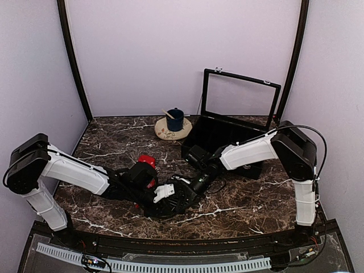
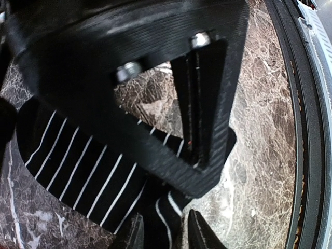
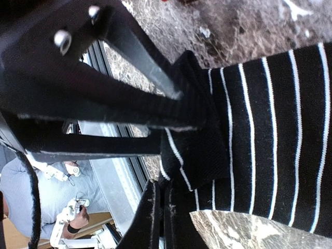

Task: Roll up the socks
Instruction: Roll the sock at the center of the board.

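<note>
Work on the black sock [image 2: 78,166] looks to us like the step in hand, at its very start; on the left, the left gripper [image 1: 154,194] lies low over the sock's striped body on the marble table [image 1: 239,199], one finger across the fabric, and we cannot tell whether its jaws grip or merely bracket the bunched cloth near their tips; just behind that gripper the red sock [image 1: 147,161] sits in a small heap, apart from the work and, we judge, not yet rolled; to the right, the right gripper [image 1: 185,192] is pinched together on a folded corner at one end of the black sock, near the table's front edge; the next move, in our view, calls for turning that pinched end over onto the stripes and keeping the roll tight while the left side pins the body flat, since loose knit may spring open.
</note>
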Motion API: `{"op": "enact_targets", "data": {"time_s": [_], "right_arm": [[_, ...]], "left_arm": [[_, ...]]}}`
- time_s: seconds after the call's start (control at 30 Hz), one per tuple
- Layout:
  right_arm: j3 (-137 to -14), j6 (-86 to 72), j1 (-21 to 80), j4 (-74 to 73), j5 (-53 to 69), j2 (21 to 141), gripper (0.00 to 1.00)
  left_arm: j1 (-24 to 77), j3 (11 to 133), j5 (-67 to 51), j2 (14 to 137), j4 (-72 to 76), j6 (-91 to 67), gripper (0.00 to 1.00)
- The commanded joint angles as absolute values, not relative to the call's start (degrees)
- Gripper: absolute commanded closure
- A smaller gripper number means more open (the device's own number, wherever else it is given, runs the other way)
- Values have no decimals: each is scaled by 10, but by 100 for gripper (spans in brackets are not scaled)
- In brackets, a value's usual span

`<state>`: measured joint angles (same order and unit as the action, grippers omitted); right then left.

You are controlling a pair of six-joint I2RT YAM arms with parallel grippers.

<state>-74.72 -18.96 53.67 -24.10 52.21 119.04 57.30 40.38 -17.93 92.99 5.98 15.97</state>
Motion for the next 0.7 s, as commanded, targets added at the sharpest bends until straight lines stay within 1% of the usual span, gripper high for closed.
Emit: {"op": "enact_targets", "data": {"time_s": [0.0, 0.1, 0.17, 0.27, 0.47, 0.67], "right_arm": [[-730, -182, 534, -248, 536, 1192, 100], [-719, -184, 534, -245, 536, 1187, 100], [-716, -184, 534, -245, 536, 1185, 100], [-711, -184, 534, -244, 536, 1181, 100], [-704, -186, 533, -240, 533, 1176, 100], [-693, -185, 525, -240, 522, 1166, 100]], "left_arm": [[577, 415, -176, 932, 70, 167, 67], [577, 419, -183, 938, 72, 167, 67], [577, 424, -193, 944, 70, 168, 69], [577, 433, -209, 956, 63, 170, 74], [578, 453, -247, 977, 37, 173, 86], [579, 470, -273, 988, 3, 176, 94]]}}
